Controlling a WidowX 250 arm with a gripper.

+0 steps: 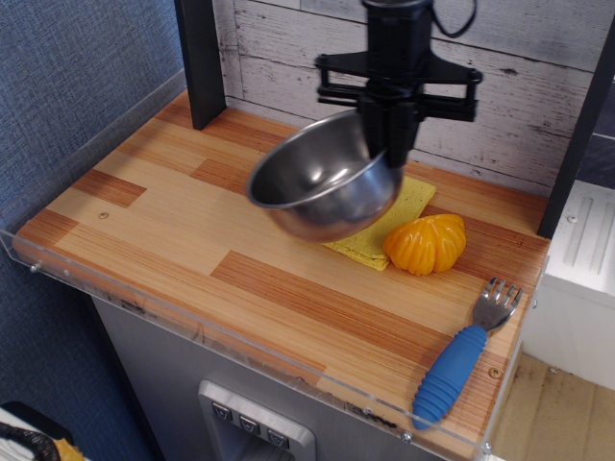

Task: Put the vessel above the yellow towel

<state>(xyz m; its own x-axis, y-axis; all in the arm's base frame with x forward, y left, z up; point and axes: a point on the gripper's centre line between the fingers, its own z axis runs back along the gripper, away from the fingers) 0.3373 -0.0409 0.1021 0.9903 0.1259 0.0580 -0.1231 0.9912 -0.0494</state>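
The vessel (pixel 322 187) is a shiny steel bowl, tilted and held in the air over the yellow towel (pixel 389 230). My gripper (pixel 389 144) is shut on the bowl's far rim and comes down from above. The bowl hides most of the towel; only its right and front corner shows below the bowl.
An orange ribbed pumpkin toy (pixel 426 243) sits just right of the towel. A fork with a blue handle (pixel 463 357) lies at the front right. A black post (pixel 200 62) stands at the back left. A clear acrylic lip (pixel 192 331) runs along the wooden table's front edge.
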